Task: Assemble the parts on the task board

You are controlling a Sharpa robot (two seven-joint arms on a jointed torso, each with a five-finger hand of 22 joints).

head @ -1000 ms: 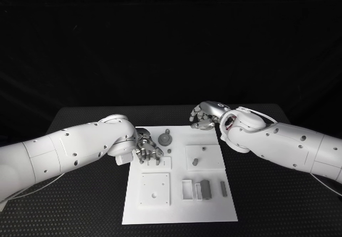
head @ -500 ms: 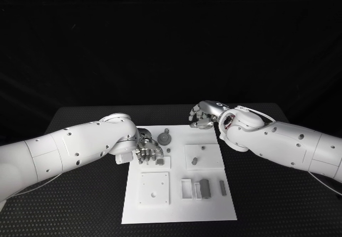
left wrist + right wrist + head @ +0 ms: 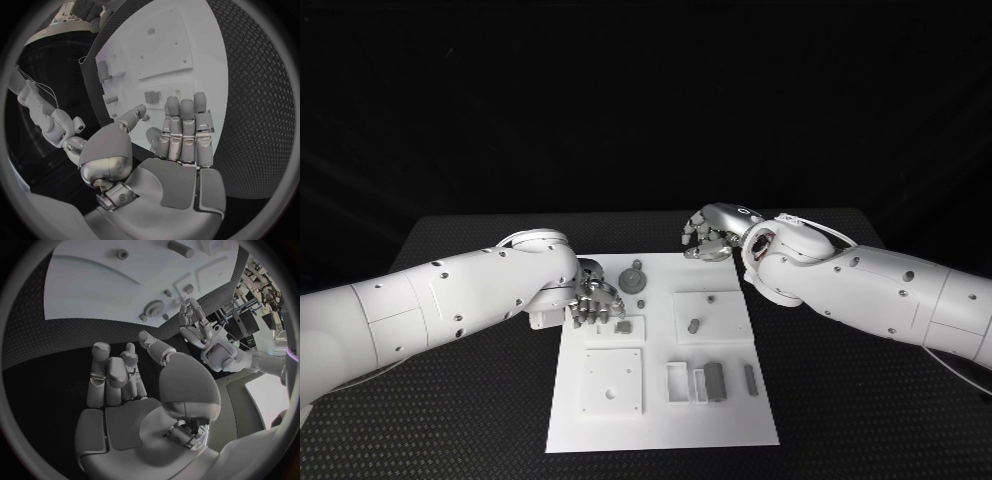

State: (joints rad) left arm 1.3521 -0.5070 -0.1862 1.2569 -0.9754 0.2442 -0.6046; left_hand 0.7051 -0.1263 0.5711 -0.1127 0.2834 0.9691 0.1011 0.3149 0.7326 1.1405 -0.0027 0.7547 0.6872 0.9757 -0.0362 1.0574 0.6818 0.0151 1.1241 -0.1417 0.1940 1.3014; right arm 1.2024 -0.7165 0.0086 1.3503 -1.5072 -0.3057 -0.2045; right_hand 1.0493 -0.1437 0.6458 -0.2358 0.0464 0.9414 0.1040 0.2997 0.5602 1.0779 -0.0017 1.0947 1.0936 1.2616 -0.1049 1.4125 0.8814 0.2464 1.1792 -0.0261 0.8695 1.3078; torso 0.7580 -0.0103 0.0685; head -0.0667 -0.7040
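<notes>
**Both hands empty at the far end of the task board**

The left hand (image 3: 596, 303) hangs over the near-left part of the far end of the task board (image 3: 661, 420), its fingers (image 3: 181, 122) straight and close together, thumb apart from them, nothing between them. Just beside its fingertips, toward the board's middle, lies a small grey block (image 3: 625, 326) on a raised white square. Just beyond that hand, nearer the board's far edge, sits a grey gear (image 3: 635, 281) with a small round piece beside it.

The right hand (image 3: 708, 238) hovers at the board's far-right corner, over the black table (image 3: 877, 400). Its fingers (image 3: 107, 372) are curled loosely inward with the thumb set apart, and they hold nothing.

Right of the grey block, on a second raised square, a small grey peg (image 3: 694, 325) lies with a small round grey piece behind it. Toward the board's near end, a white plate with holes (image 3: 613, 382) sits on the left side. To its right stands an open white frame (image 3: 679, 384), then a dark grey bar (image 3: 715, 381), then a thinner grey strip (image 3: 751, 378), side by side and apart.
</notes>
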